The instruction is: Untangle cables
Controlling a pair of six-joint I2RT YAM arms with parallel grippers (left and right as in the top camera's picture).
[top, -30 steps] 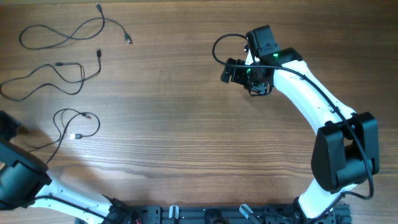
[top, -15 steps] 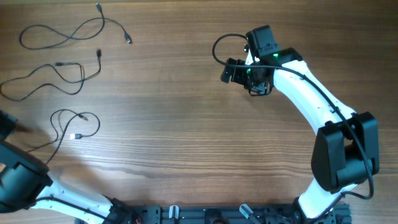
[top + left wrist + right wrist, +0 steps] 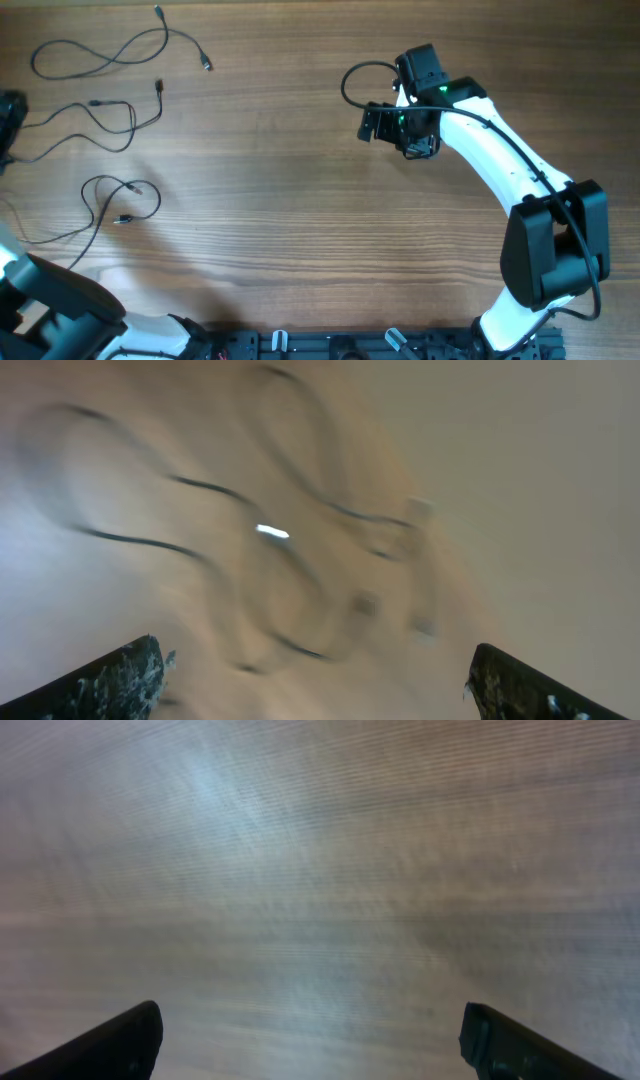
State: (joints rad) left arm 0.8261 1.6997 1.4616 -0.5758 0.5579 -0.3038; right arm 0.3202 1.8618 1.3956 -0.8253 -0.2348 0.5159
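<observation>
Nearest the robot's base, a first cable (image 3: 88,192) lies looped on the wooden surface (image 3: 300,230), its tail trailing toward the left edge. Just beyond it, the left tool (image 3: 318,682) hangs spread wide and empty. A second cable (image 3: 133,122) runs away to its right, its long axis roughly across the surface. Farthest off, a third cable (image 3: 120,55) sprawls alone, and none appears to cross another. The right tool (image 3: 312,1035), equally wide and empty, hangs well apart over bare wood, so the left arm is plainly nearer.

Open tabletop (image 3: 270,200) across the middle; three cables (image 3: 93,103) along the left side.
</observation>
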